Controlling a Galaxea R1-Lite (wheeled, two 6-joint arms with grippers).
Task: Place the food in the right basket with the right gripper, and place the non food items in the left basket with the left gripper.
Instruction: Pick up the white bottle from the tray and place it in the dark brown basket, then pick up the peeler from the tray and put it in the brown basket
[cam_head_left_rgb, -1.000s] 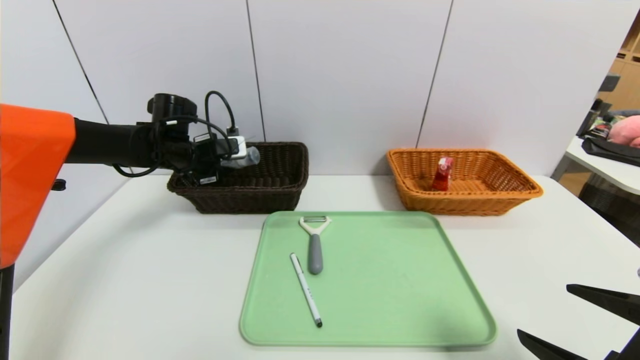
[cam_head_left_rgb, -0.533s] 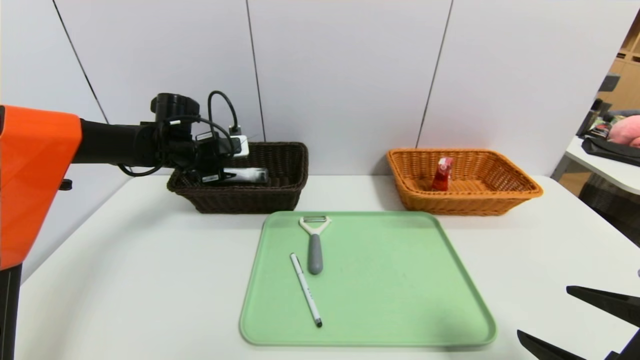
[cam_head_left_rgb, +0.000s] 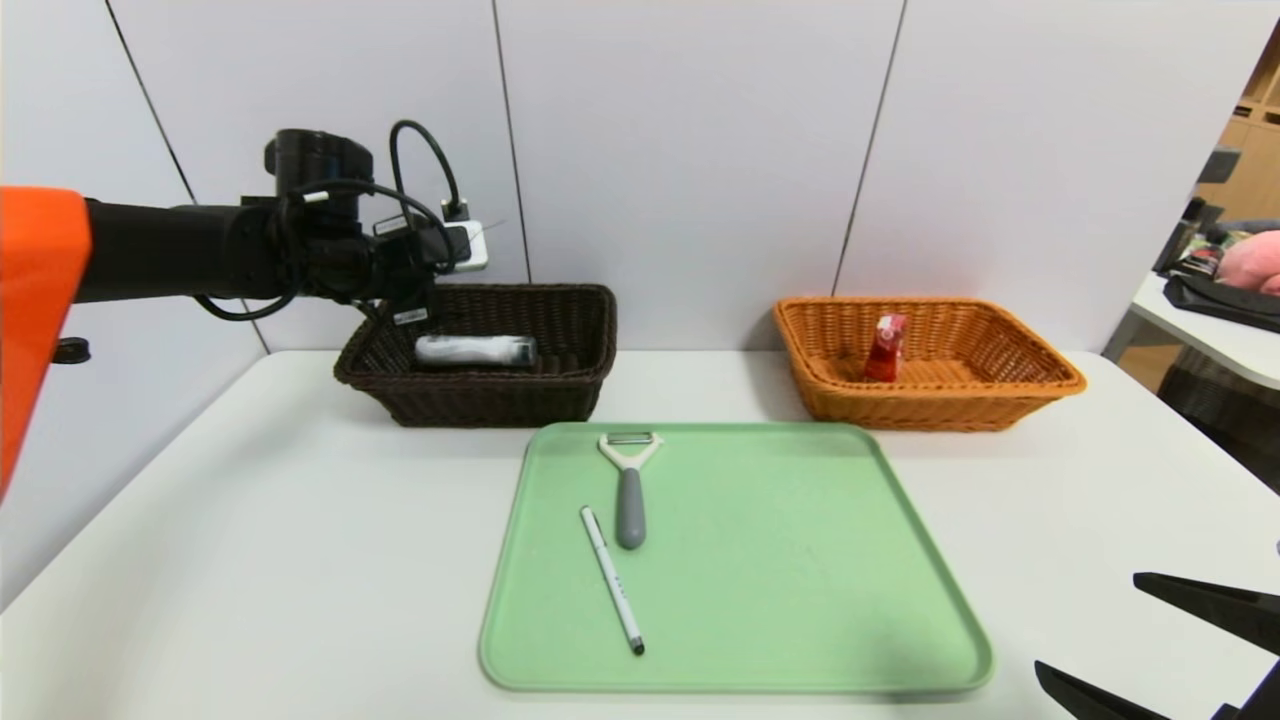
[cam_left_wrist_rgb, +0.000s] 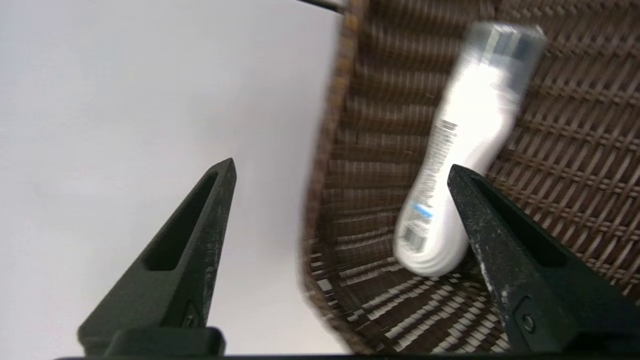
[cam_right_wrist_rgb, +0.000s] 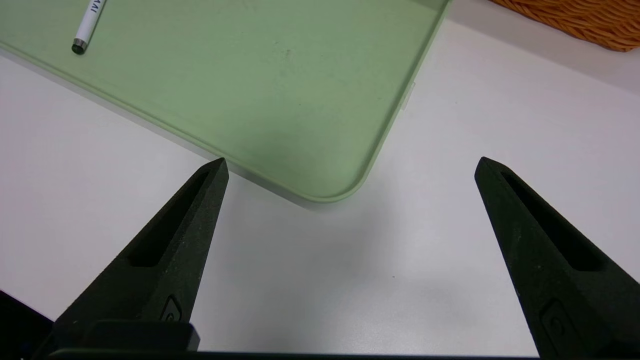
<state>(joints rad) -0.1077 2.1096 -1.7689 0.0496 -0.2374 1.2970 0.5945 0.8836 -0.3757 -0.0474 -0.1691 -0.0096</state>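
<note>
Bottle in the dark basket, left gripper open above it

We see the white bottle (cam_head_left_rgb: 475, 350) on its side inside the dark basket (cam_head_left_rgb: 500, 400), its clear-capped end pointing to 3 o'clock in the head view. Our left gripper (cam_left_wrist_rgb: 342, 166) is open above the basket, its fingers spread wide apart. From that gripper, the bottle lies lower down, towards 4 o'clock in the head view. In the left wrist view we see one finger overlapping part of the bottle, while the other finger stands out over the white surface beyond the basket's rim.

Taking the middle of the green tray (cam_head_left_rgb: 780, 600) as our clock's centre, with 12 at the far side, the dark basket sits between 10 and 11 o'clock. We have the orange basket (cam_head_left_rgb: 930, 410) between 1 and 2 o'clock, and a red pack (cam_head_left_rgb: 884, 348) stands tilted in it.

On the tray, the peeler (cam_head_left_rgb: 630, 495) lies at 10 o'clock, its blade end towards 12 and its grey handle towards 6. Near it, around 9 o'clock, we see the pen (cam_head_left_rgb: 611, 580), dark tip pointing to 5.

Our right gripper (cam_right_wrist_rgb: 351, 160) is at 4 o'clock, just beside the tray's near corner, open wide over the white table (cam_head_left_rgb: 280, 570).
</note>
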